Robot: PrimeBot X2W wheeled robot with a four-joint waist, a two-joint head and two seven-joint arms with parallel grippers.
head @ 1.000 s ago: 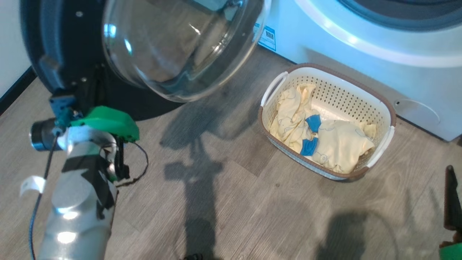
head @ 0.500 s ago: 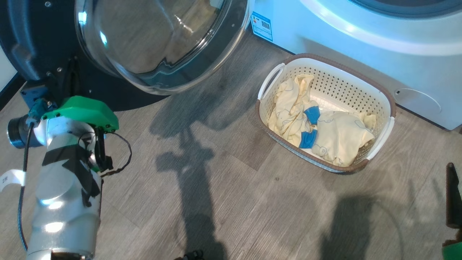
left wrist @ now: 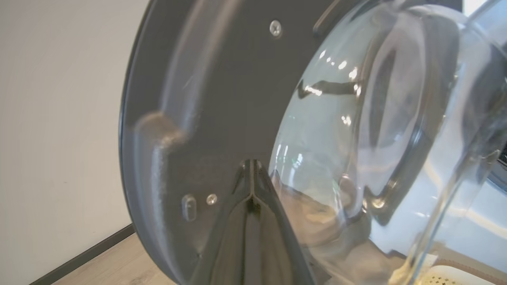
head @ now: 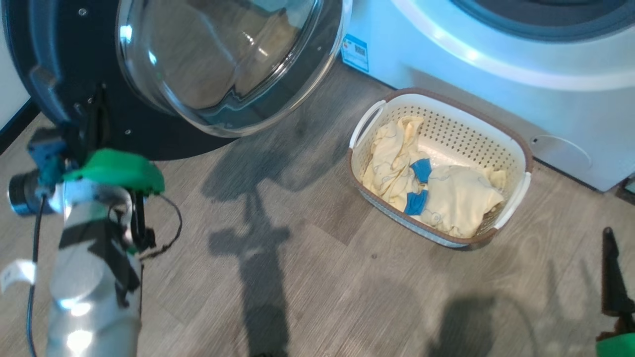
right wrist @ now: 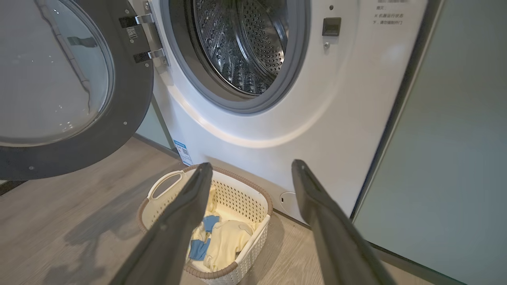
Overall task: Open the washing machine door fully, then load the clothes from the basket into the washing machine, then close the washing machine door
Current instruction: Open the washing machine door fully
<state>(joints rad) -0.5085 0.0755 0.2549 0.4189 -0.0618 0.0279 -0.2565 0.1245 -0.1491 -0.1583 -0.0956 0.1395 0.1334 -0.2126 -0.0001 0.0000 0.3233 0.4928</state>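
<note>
The washing machine door stands swung out at the upper left, its clear glass bowl facing me. My left gripper is shut, its tips against the door's black inner ring; its forearm rises at the lower left. The white washing machine shows its steel drum uncovered. In front of it the cream basket sits on the floor, holding pale yellow clothes and blue cloth pieces. My right gripper hangs open and empty above and short of the basket.
Wood-look floor lies between my arms and the basket. A pale wall with a dark baseboard stands behind the door. A pale green cabinet flanks the washer. One right finger stands at the lower right edge.
The head view has shifted a little. The door has swung slightly further left, away from the washer, with my left arm staying against it. The basket and clothes lie as before.
</note>
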